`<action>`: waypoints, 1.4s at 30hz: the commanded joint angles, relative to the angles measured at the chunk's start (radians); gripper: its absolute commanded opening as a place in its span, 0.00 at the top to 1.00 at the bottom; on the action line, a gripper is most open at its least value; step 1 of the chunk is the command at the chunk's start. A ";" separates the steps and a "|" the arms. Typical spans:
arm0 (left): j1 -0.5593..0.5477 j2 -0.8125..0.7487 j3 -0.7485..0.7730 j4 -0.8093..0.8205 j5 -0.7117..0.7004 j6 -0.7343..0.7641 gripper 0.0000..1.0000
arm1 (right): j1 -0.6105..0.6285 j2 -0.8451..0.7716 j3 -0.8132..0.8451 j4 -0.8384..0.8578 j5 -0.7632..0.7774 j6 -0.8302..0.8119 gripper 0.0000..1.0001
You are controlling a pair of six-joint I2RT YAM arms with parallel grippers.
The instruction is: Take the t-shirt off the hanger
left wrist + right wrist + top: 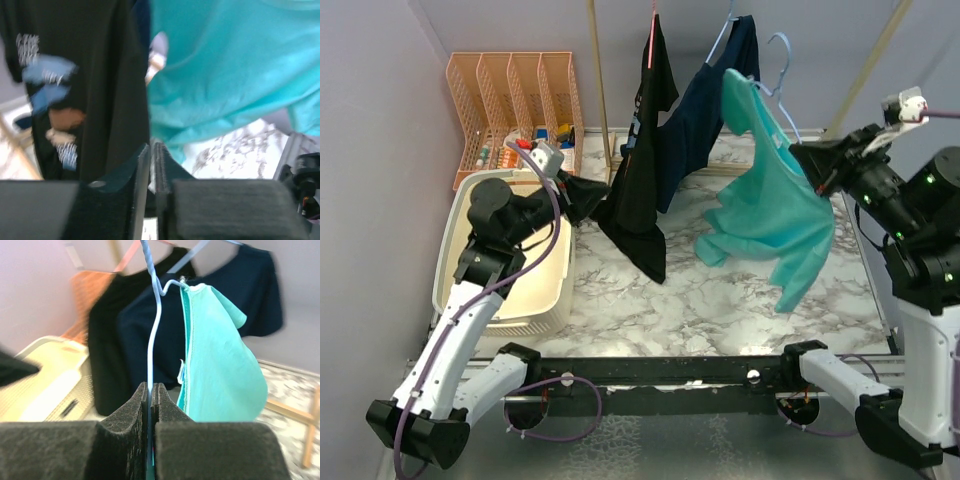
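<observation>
A teal t-shirt [770,200] hangs by its collar from a light blue wire hanger [785,75] at the right of the rack, drooping toward the table. My right gripper [802,157] is shut on the hanger's wire [151,330], just beside the shirt's collar edge [220,370]; the pinch shows in the right wrist view [150,386]. My left gripper [594,196] is shut and sits against the left side of the black t-shirt [645,180]. Its jaws [151,148] hold nothing that I can see. The teal shirt [230,65] fills that view's upper right.
A navy t-shirt [698,120] hangs between the black and teal ones. Wooden rack poles [599,80] rise at the back. A white bin [455,235] sits at the left with an orange file rack [510,90] behind it. The tabletop is marble [670,290].
</observation>
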 commanded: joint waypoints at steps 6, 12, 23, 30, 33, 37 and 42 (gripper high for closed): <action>-0.003 0.089 0.388 0.178 0.382 -0.072 0.32 | 0.000 -0.094 0.031 -0.033 -0.635 0.062 0.99; -0.003 0.166 0.521 0.297 0.427 -0.170 0.13 | 0.000 -0.088 -0.120 0.131 -0.810 0.179 0.99; -0.022 0.429 0.617 0.581 0.613 -0.457 0.13 | 0.000 -0.006 -0.180 0.350 -0.911 0.319 0.99; -0.087 0.517 0.645 0.582 0.629 -0.463 0.13 | 0.000 0.017 -0.204 0.407 -0.922 0.345 0.99; -0.113 0.550 0.673 0.581 0.641 -0.468 0.14 | 0.000 0.024 -0.218 0.417 -0.923 0.346 0.99; -0.142 0.579 0.696 0.580 0.662 -0.471 0.14 | 0.000 0.032 -0.231 0.417 -0.921 0.340 0.99; -0.176 0.606 0.718 0.546 0.681 -0.456 0.16 | 0.000 0.040 -0.235 0.405 -0.911 0.323 0.99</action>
